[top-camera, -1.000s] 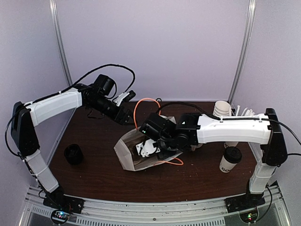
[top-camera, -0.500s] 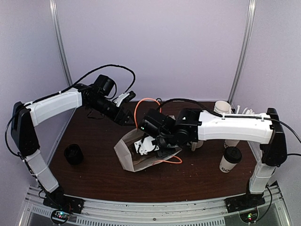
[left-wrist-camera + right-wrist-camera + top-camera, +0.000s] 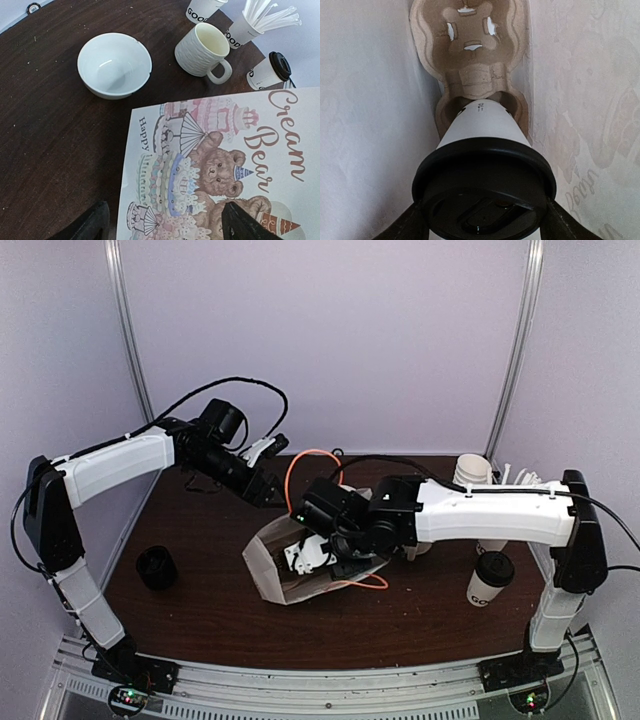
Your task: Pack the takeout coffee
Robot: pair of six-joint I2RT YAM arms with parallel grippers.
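One takeout coffee (image 3: 482,150), a white paper cup with a black lid, lies inside the printed paper bag (image 3: 268,568). Its base rests in a hole of a brown cardboard cup carrier (image 3: 470,55). My right gripper (image 3: 480,220) reaches into the bag (image 3: 365,110) and is shut on this cup, one finger on each side of the lid. The other takeout coffee (image 3: 489,578) stands upright on the table at the right, also seen far right in the left wrist view (image 3: 270,70). My left gripper (image 3: 167,225) hovers open over the bag's printed side (image 3: 225,165), holding nothing.
A white bowl (image 3: 114,65) and a white handled mug (image 3: 202,50) sit beyond the bag. Stacked paper cups (image 3: 472,472) and a cup of stirrers (image 3: 260,20) stand at the back right. A black round object (image 3: 156,567) sits at the left. One orange bag handle loops upward; the other sticks out to the right.
My right gripper has hardly moved in the bag, with the cup in it. The left arm has not moved.
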